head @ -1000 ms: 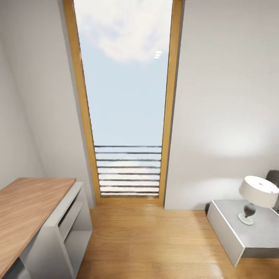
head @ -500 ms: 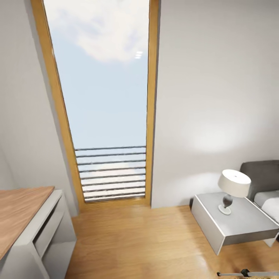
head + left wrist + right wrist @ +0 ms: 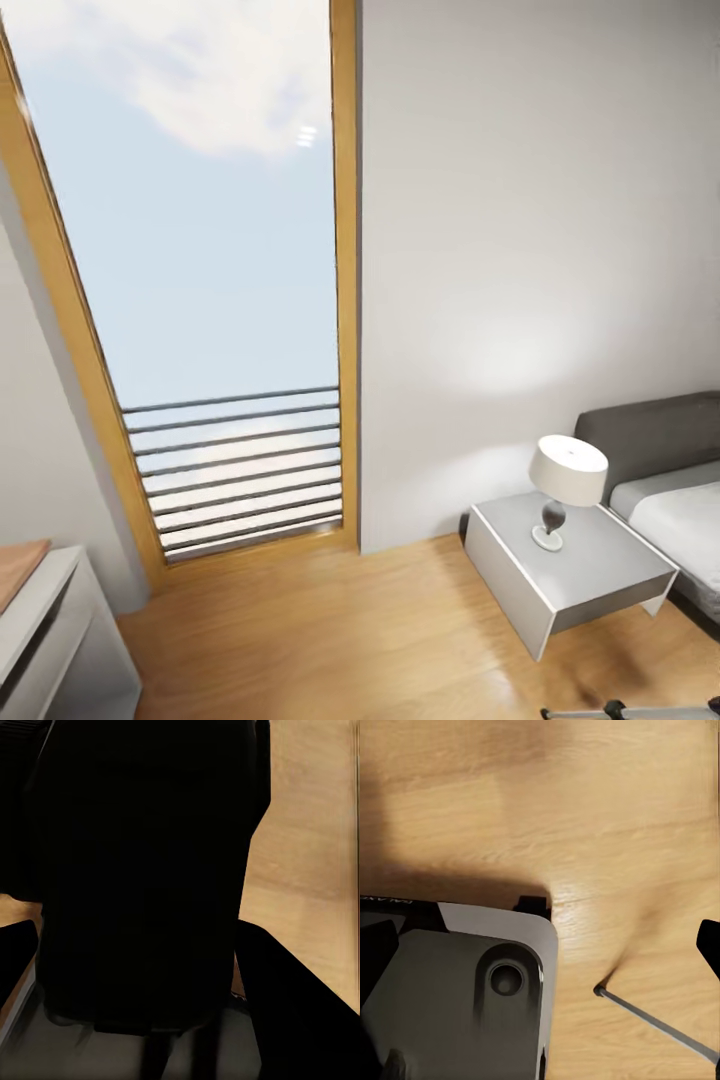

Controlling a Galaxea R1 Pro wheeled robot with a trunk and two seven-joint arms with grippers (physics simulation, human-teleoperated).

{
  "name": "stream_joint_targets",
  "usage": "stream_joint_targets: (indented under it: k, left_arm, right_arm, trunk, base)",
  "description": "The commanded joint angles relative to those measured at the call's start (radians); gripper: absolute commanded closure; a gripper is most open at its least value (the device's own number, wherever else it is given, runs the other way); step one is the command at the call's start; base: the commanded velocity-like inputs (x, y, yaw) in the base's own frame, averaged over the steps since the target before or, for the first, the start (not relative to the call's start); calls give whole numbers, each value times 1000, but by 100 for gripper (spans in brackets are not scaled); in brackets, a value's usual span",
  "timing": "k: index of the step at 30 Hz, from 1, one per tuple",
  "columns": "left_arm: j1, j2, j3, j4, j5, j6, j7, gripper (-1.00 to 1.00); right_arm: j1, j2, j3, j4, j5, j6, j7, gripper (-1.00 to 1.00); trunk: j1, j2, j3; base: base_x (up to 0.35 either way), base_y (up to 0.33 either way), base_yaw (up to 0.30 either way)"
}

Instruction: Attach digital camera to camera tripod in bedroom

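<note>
A silver leg with a black joint of the camera tripod (image 3: 622,710) pokes into the head view's bottom right corner, on the light wood floor of the bedroom. In the right wrist view a thin silver tripod leg (image 3: 656,1021) slants across the floor beside my grey base (image 3: 457,982). My right gripper (image 3: 542,945) is open, its dark fingertips far apart with nothing between them. A big boxy black shape, which I take for the digital camera (image 3: 142,885), sits between the dark fingers (image 3: 300,1012) of my left gripper (image 3: 142,967), which is shut on it; its red button is hidden.
A tall wood-framed window (image 3: 200,270) with horizontal rails faces me. A grey nightstand (image 3: 590,575) with a white-shaded lamp (image 3: 565,485) stands right of it, against the grey-headboard bed (image 3: 670,490). A white desk with a wooden top (image 3: 40,620) sits at lower left.
The whole head view has swung to the right: window and desk slid left in the picture, while the bed and the tripod leg came into sight.
</note>
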Motion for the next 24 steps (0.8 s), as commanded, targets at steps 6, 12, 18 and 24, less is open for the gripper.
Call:
stream_joint_targets:
  k: [6,12,18,24]
  left_arm:
    - [-1,0,-8,1,8,-3,-5,100]
    - [-1,0,-7,2,9,-3,-5,100]
    - [-1,0,-7,2,9,-3,-5,100]
    - [-1,0,-7,2,9,-3,-5,100]
  right_arm:
    - [-2,0,-9,3,9,-2,2,-100]
    - [-2,0,-9,3,9,-1,2,-100]
    - [-2,0,-9,3,9,-1,2,-100]
    - [-2,0,-9,3,8,-1,2,-100]
  trunk:
    - [1,-1,-1]
    - [1,-1,-1]
    - [1,-1,-1]
    - [1,-1,-1]
  base:
    - [276,78,-282]
    - [60,15,-283]
    - [6,2,-282]
    - [1,0,-282]
